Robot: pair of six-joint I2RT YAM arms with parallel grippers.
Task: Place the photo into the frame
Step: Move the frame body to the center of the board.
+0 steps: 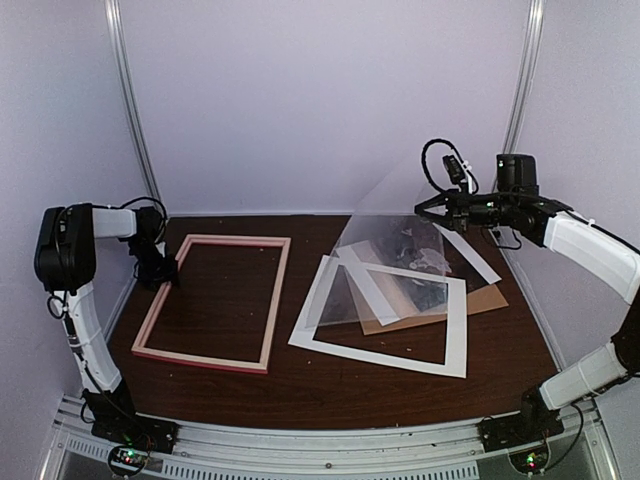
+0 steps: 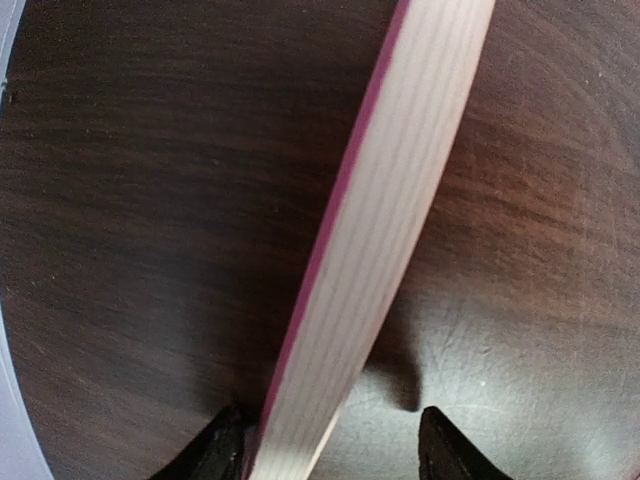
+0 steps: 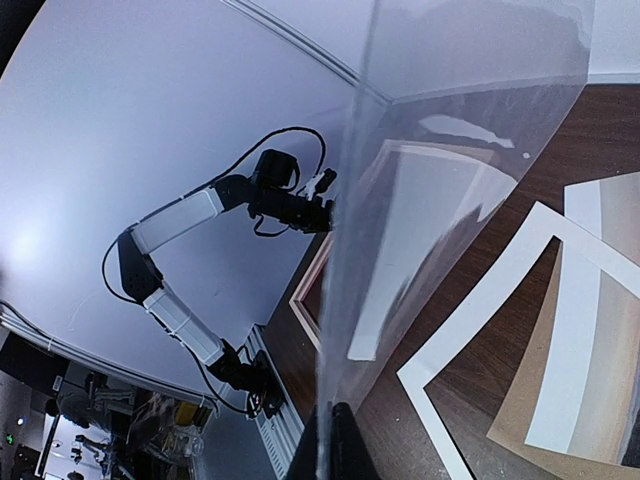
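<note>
Step, as judged: left gripper (image 2: 332,442) taking frame (image 2: 400,200) bar | left jaws partly open astride bar, one finger touching, other apart, nothing clamped | right gripper (image 3: 333,440) pinched shut on raised clear sheet (image 3: 450,150) | photo (image 1: 425,262) below right gripper, under sheet | advice: centre bar before closing.

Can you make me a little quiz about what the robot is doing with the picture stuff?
1. True or false: the right gripper is pinching the clear sheet.
2. Which bar of the frame sits between the jaws of the left gripper? A) left B) right C) near
3. Fill in: the big white mat lies on the frame's ____ side.
Key: 1 true; 2 A; 3 right.
</note>
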